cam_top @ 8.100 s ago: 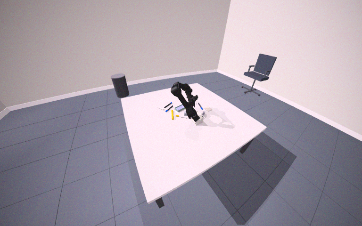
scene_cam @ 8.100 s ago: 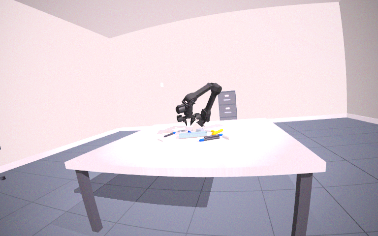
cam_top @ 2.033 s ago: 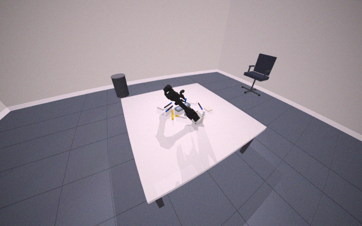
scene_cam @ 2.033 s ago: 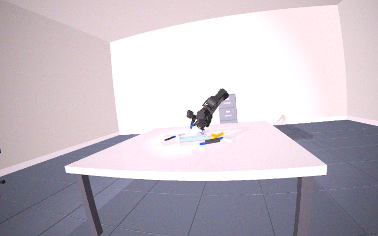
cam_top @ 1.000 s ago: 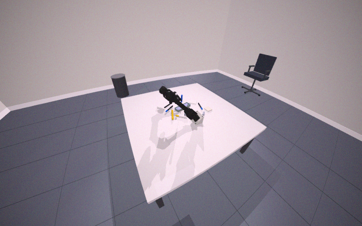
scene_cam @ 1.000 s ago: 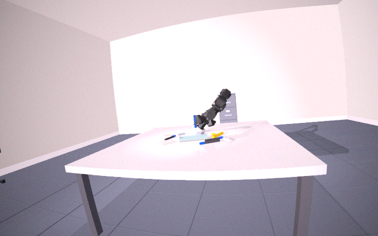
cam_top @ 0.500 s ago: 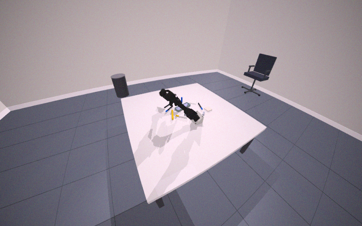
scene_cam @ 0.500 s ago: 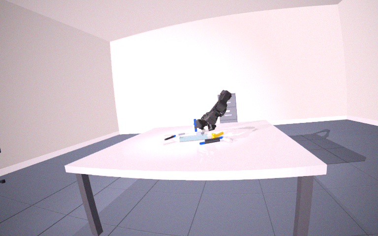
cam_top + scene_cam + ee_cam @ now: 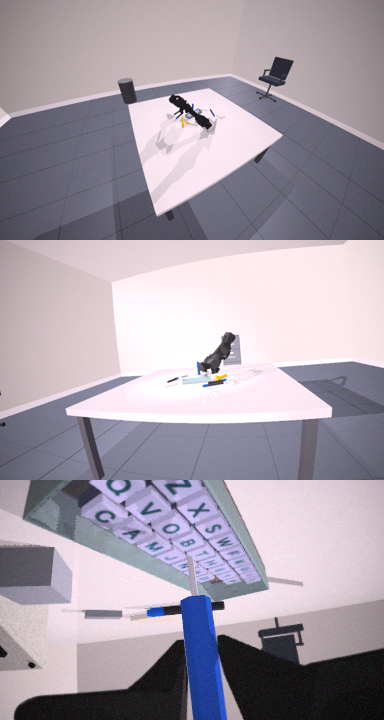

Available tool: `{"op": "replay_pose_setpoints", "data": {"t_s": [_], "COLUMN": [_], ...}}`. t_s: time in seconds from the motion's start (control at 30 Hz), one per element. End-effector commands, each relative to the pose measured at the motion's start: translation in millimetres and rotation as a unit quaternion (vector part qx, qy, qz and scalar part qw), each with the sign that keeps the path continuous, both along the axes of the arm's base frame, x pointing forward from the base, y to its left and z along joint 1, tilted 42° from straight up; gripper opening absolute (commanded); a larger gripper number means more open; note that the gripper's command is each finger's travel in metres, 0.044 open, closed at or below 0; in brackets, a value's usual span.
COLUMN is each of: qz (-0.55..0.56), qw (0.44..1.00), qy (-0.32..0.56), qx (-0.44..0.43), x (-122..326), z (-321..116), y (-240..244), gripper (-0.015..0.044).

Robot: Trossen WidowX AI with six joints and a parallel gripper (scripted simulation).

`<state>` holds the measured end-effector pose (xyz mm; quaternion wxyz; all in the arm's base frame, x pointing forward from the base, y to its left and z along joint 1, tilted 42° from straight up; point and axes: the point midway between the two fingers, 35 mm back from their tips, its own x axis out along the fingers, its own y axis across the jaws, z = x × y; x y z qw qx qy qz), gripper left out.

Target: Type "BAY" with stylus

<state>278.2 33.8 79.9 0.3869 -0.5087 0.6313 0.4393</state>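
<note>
The blue stylus (image 9: pixel 192 106) (image 9: pixel 198 368) (image 9: pixel 201 655) has a thin grey tip. My gripper (image 9: pixel 200 644) is shut on its blue body, with a black finger on each side in the wrist view. The keyboard (image 9: pixel 197 112) (image 9: pixel 195 380) (image 9: pixel 100 540) has a pale green frame and lilac keys with dark green letters. In the wrist view the stylus tip (image 9: pixel 190 562) appears just below the B key (image 9: pixel 186 542), near the N key. I cannot tell whether it touches a key. The A key (image 9: pixel 132 533) is in plain view; the Y key is too small to read.
A black and blue marker (image 9: pixel 212 112) (image 9: pixel 172 379) (image 9: pixel 172 610) lies beyond the keyboard in the wrist view. More dark markers (image 9: pixel 215 382) and a yellow object (image 9: pixel 182 122) (image 9: pixel 221 377) lie near the keyboard. A grey block (image 9: pixel 25 570) and a beige pad (image 9: pixel 220 115) are also there.
</note>
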Motion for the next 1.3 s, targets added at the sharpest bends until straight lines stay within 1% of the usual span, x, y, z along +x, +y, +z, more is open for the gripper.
{"op": "replay_pose_setpoints", "data": {"t_s": [0.0,1.27], "qz": [-0.002,-0.002], "qw": [1.000,1.000], "qy": [-0.001,-0.001], "qx": [0.001,0.001], "x": [0.1,-0.3], "z": [-2.2,-8.5], "y": [1.9,7.7], "gripper": [0.0081,0.0081]}}
